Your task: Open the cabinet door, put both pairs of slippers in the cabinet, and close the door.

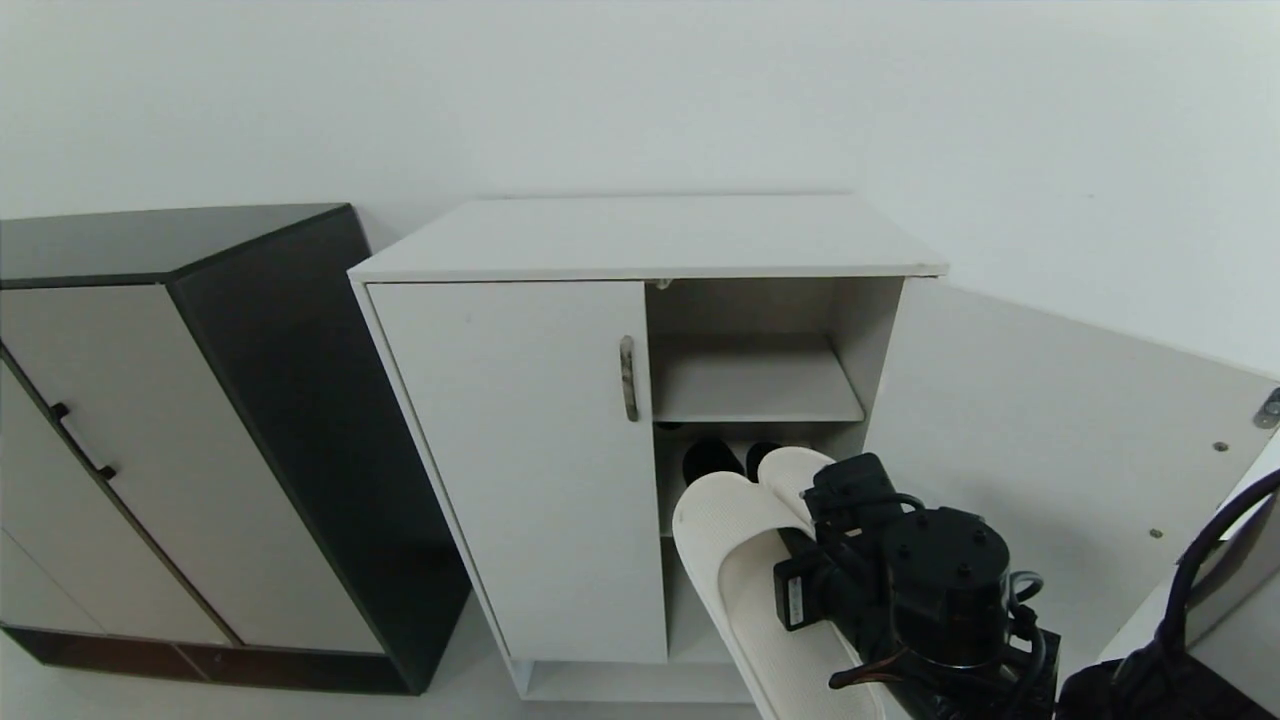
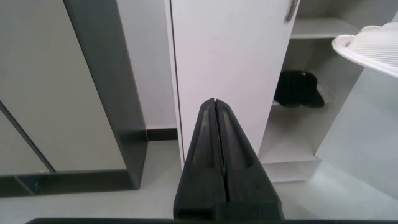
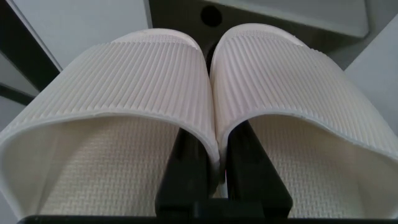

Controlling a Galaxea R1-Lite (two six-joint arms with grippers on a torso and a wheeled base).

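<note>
The white cabinet (image 1: 520, 460) stands with its right door (image 1: 1050, 420) swung wide and its left door shut. A pair of black slippers (image 1: 712, 460) lies on the middle shelf, also seen as black slippers (image 2: 298, 89) in the left wrist view. My right gripper (image 3: 214, 168) is shut on the pair of white slippers (image 3: 205, 81), pinching their inner straps together. In the head view the white slippers (image 1: 745, 540) point toward the open compartment, just in front of it. My left gripper (image 2: 216, 115) is shut on nothing, low in front of the shut left door.
A dark cabinet (image 1: 200, 430) with grey doors stands left of the white one, a narrow gap between them. The upper shelf (image 1: 755, 385) of the white cabinet is bare. The open door blocks the space to the right.
</note>
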